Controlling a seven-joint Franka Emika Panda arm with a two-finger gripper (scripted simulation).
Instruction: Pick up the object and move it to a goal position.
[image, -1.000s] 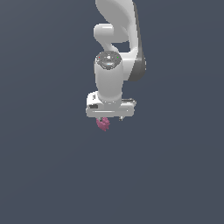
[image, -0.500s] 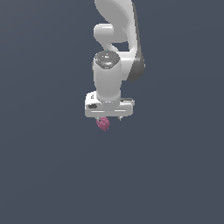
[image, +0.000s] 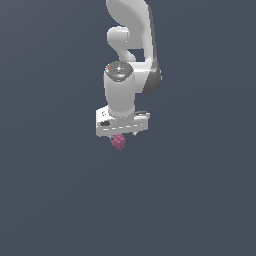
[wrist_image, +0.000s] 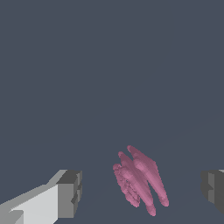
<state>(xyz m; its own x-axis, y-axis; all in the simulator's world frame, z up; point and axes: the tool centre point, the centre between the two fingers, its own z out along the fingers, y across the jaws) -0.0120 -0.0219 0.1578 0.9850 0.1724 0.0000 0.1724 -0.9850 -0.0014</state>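
Observation:
The object (image: 118, 142) is a tiny magenta-pink knobbly piece that shows just under the white gripper (image: 119, 135) in the exterior view. In the wrist view the object (wrist_image: 139, 180) lies between the two grey fingertips (wrist_image: 69, 192), with a clear gap on each side. The gripper (wrist_image: 141, 189) is open and straddles the object without touching it. The arm rises from the hand toward the top of the exterior view.
A plain dark grey-blue surface (image: 200, 200) fills both views. No other objects, containers or edges show.
The arm's wrist has drifted slightly toward the exterior view's left and a touch lower. The object stays in the same spot under the hand.

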